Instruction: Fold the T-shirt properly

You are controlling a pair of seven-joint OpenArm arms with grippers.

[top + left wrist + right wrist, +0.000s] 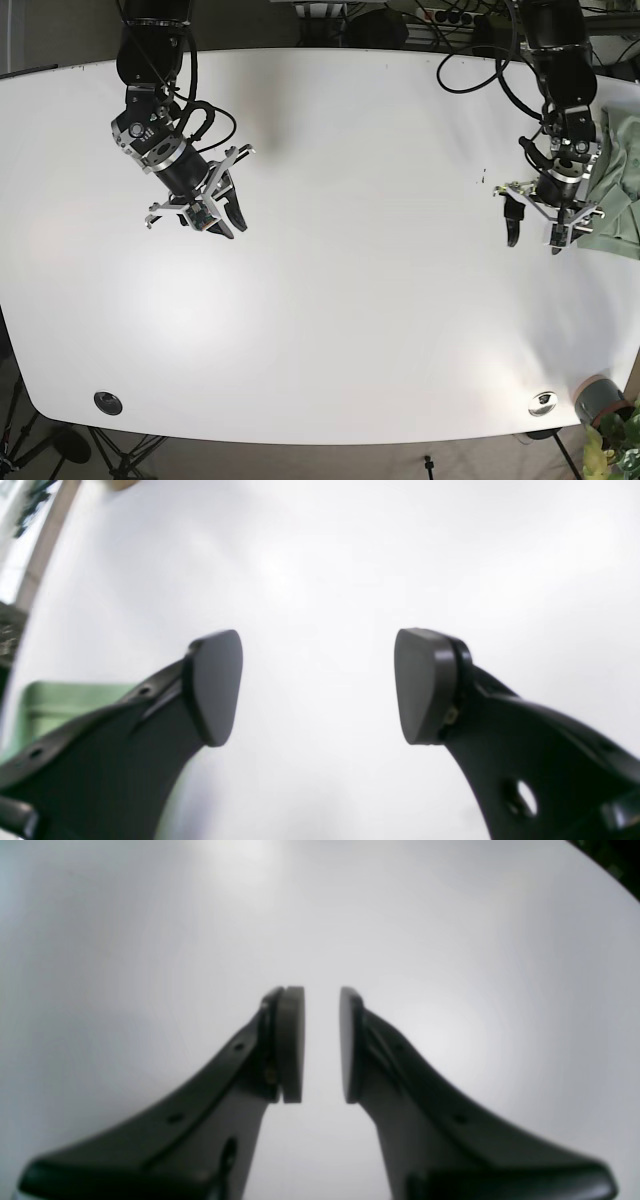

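You have two black arms with looping black cables and silver-grey wrist brackets. The left gripper (318,686) has curved black fingers with small screw holes and flat, rounded dark-grey pads (216,685). The right gripper (322,1044) is built alike, its pads (291,1044) grey.

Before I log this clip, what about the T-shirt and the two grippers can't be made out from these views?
- T-shirt: base view cuts it off at the right edge, and the left gripper covers part; how it lies can't be judged.
- T-shirt in the left wrist view: only a blurred green patch behind a finger.
- Right wrist view: only bare table; no shirt.
- Right gripper: too small in the base view to read its gap.
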